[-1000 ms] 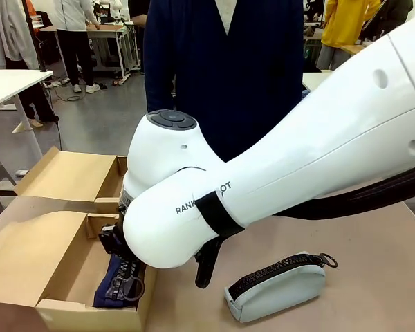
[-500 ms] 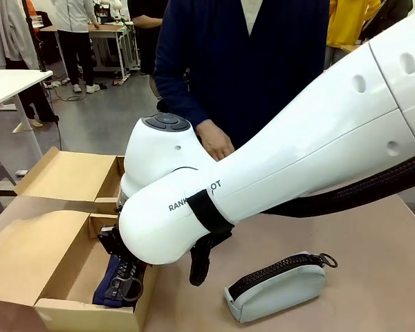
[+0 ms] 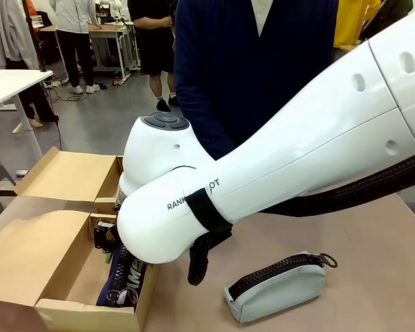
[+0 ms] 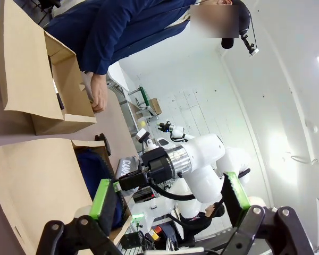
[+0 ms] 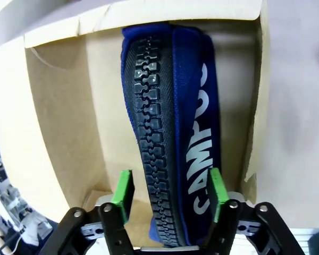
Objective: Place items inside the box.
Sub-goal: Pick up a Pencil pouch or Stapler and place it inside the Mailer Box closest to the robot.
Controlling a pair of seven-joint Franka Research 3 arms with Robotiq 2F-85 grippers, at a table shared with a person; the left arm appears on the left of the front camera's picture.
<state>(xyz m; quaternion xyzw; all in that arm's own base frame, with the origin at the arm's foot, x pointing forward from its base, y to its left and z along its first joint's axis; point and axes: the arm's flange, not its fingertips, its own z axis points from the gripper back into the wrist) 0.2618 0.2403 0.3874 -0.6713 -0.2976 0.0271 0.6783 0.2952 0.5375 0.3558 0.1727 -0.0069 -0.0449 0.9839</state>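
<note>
right gripper [image 5: 169, 186]: my jaws stand apart at the bottom middle of my wrist frame, one on each side of the navy pouch's near end, not clamped on it.
navy zip pouch [image 5: 170, 106]: lies inside the box, black zip facing up, white lettering along one side, running from the top middle down to between my fingers.
box [image 5: 53, 117]: brown cardboard, flaps open, lower left of the front view.
pale grey-blue zip pouch [image 3: 277, 287]: on the table [image 3: 380, 277], bottom right of centre, outside the box.
left gripper [image 4: 167, 194]: jaws wide apart, nothing between them.
person [image 3: 256, 69]: dark blue top, upper middle.
</note>
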